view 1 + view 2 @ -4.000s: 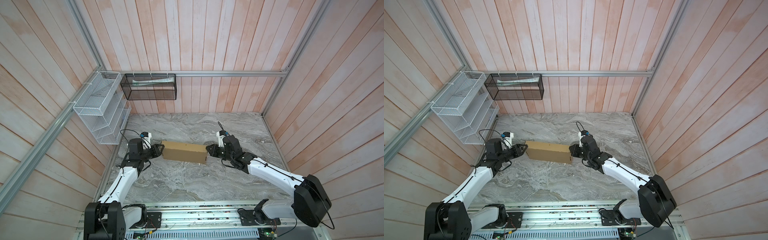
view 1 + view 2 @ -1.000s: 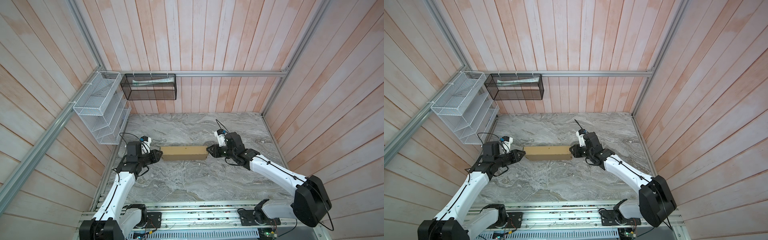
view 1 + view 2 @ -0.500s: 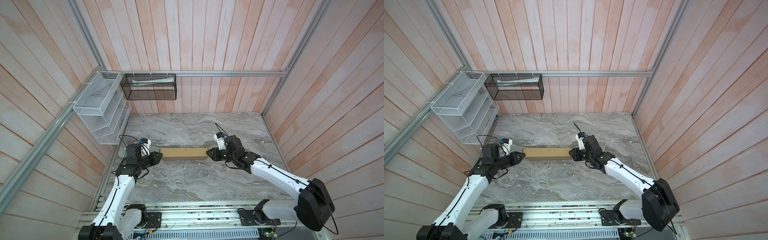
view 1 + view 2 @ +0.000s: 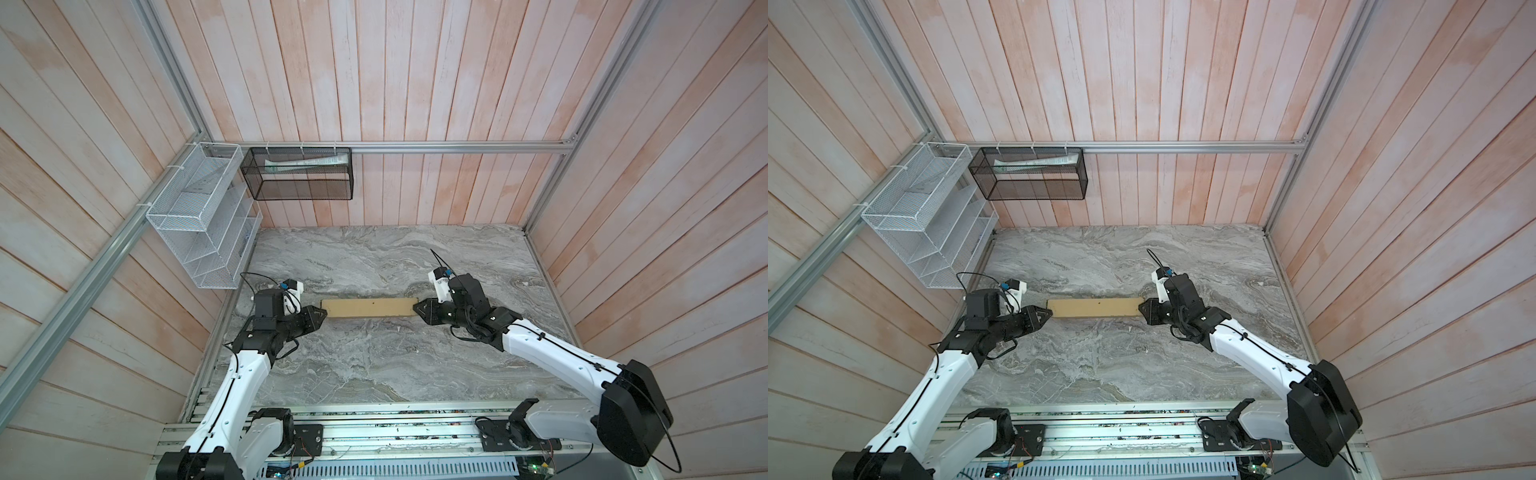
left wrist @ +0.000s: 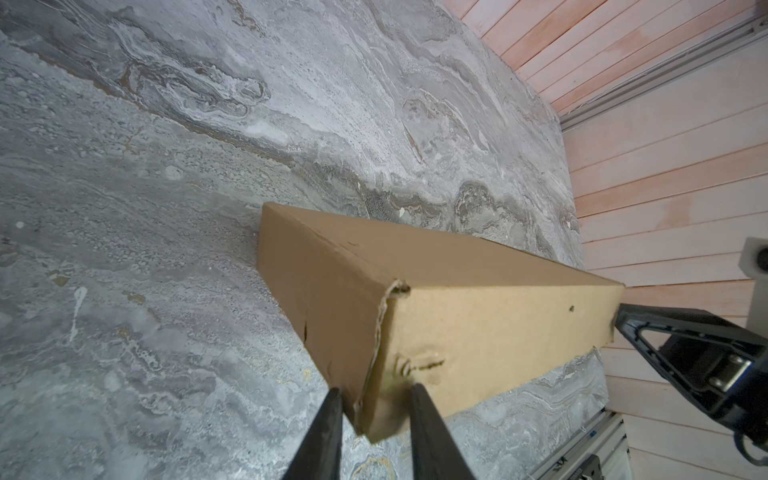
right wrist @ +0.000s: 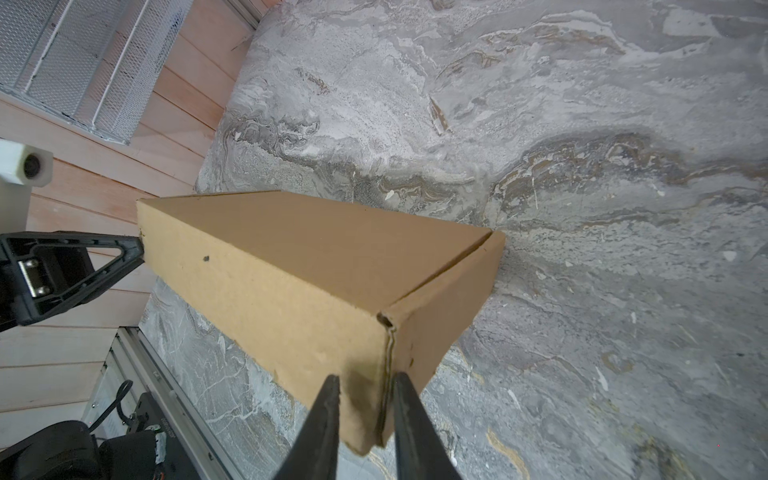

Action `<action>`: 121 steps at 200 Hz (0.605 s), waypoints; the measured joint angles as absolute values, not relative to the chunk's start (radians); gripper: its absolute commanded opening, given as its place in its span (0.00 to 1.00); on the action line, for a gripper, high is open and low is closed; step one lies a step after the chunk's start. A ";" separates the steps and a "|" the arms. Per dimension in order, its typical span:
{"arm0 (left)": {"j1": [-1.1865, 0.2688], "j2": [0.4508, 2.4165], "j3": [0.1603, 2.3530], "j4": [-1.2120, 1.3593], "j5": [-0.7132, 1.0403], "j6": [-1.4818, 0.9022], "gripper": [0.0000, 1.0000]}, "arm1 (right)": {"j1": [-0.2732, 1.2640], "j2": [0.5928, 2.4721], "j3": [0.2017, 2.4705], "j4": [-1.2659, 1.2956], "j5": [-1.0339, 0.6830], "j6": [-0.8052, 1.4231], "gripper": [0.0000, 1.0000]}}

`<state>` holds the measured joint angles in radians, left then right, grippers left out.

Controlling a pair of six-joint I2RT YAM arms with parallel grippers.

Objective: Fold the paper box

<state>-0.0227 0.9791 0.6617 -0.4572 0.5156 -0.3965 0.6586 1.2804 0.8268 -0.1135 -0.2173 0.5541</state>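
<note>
The paper box (image 4: 369,307) (image 4: 1094,307) is a closed, flat tan carton held on edge between my two arms in the middle of the marble table, its narrow side up. My left gripper (image 4: 323,319) (image 4: 1049,314) is shut on the box's left end, and the left wrist view shows its fingers (image 5: 328,419) pinching a crumpled corner of the box (image 5: 457,291). My right gripper (image 4: 415,309) (image 4: 1140,309) is shut on the right end, clamping the corner seam of the box (image 6: 291,270). I cannot tell whether the lower edge touches the table.
A white wire rack (image 4: 199,224) hangs on the left wall. On the back wall hangs a black mesh basket (image 4: 299,178) with papers in it. An aluminium rail (image 4: 374,436) with the arm bases runs along the front edge. Wooden walls close in three sides.
Over four seconds the box has turned from showing its broad face to standing on edge. In the last second both grippers and the box shifted slightly toward the front.
</note>
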 measured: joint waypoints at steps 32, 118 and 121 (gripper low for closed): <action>-0.035 0.979 0.662 -0.473 0.511 -0.413 0.31 | 0.659 1.280 0.817 -0.114 -0.210 0.557 0.24; -0.046 0.978 0.662 -0.483 0.495 -0.432 0.32 | 0.659 1.280 0.817 -0.112 -0.204 0.556 0.24; -0.046 0.978 0.662 -0.483 0.493 -0.432 0.32 | 0.659 1.280 0.817 -0.112 -0.204 0.556 0.24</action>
